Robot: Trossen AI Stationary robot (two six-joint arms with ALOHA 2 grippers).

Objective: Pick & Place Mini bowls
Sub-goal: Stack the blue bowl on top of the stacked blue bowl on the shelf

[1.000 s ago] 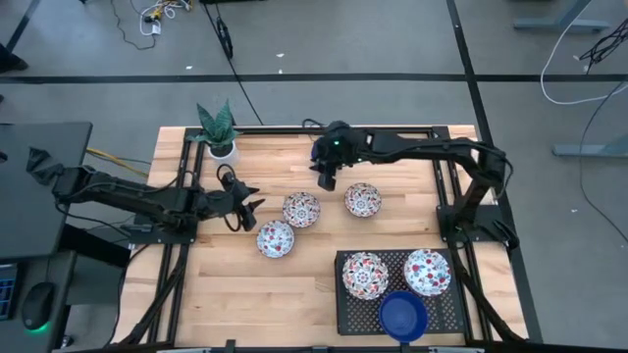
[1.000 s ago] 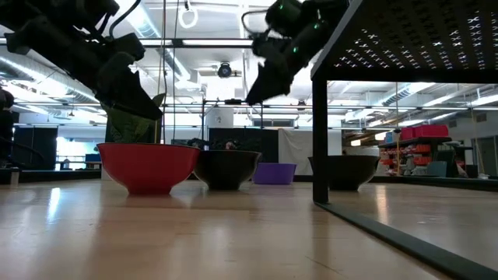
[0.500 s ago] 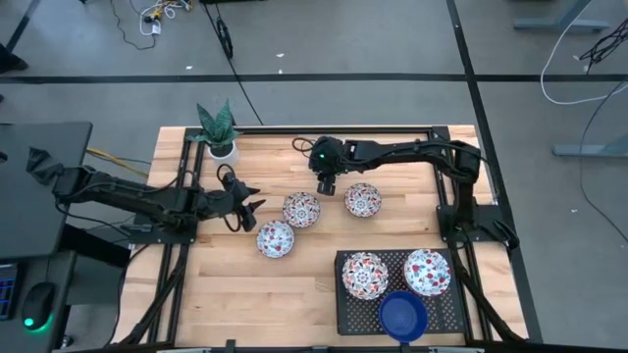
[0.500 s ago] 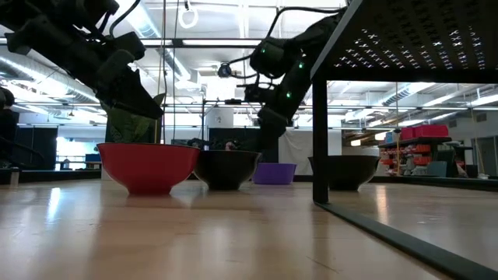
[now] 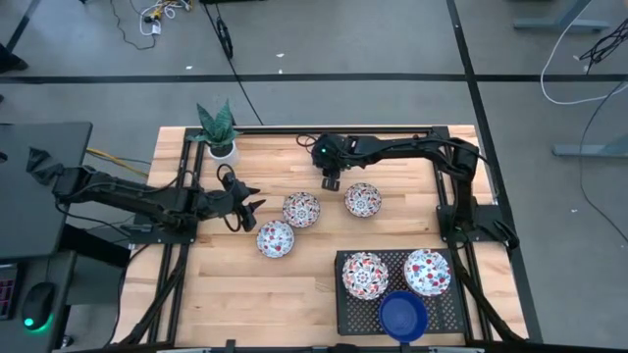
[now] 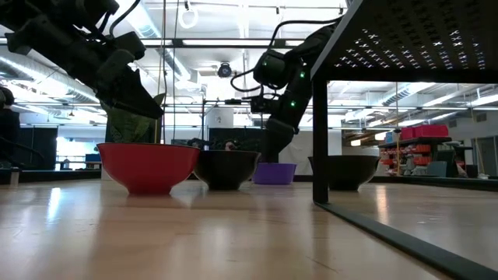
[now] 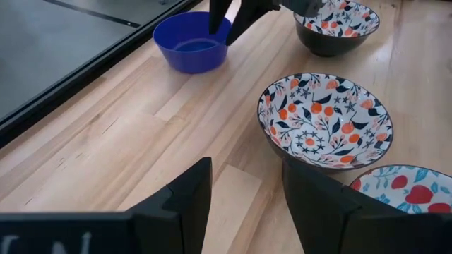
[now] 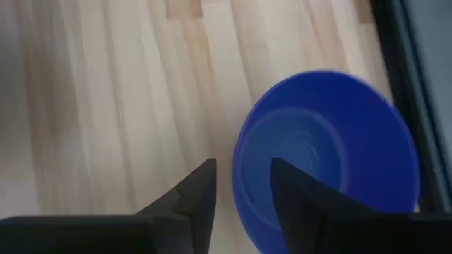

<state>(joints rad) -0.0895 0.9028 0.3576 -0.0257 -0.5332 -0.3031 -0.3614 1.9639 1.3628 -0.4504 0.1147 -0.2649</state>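
A blue mini bowl [image 8: 332,141] stands on the wood at the table's far middle, also seen as the blue bowl [image 7: 192,46]. My right gripper [image 8: 244,194] hovers over it, open and pointing steeply down. One finger is over the bowl's inside and the other is outside its rim. In the high view the right gripper [image 5: 330,179] hides the bowl. Three patterned mini bowls [image 5: 301,209], [image 5: 276,238], [image 5: 362,199] sit on the table. My left gripper [image 5: 245,209] waits open and empty at the left, beside them. My right gripper straddles the blue bowl's rim [image 8: 240,180] from above, slanting down, with one finger inside and one outside. Whether either finger touches the rim I cannot tell. The bowl stands upright on the table.
A black perforated tray [image 5: 343,304] at the near right holds two patterned bowls [image 5: 365,275], [image 5: 428,272] and a blue bowl [image 5: 403,316]. A potted plant [image 5: 218,127] stands at the far left corner. A black frame runs along the table's edges.
My right gripper has come down toward the blue bowl and tipped to point more steeply at the table. The bowls have stayed where they were.
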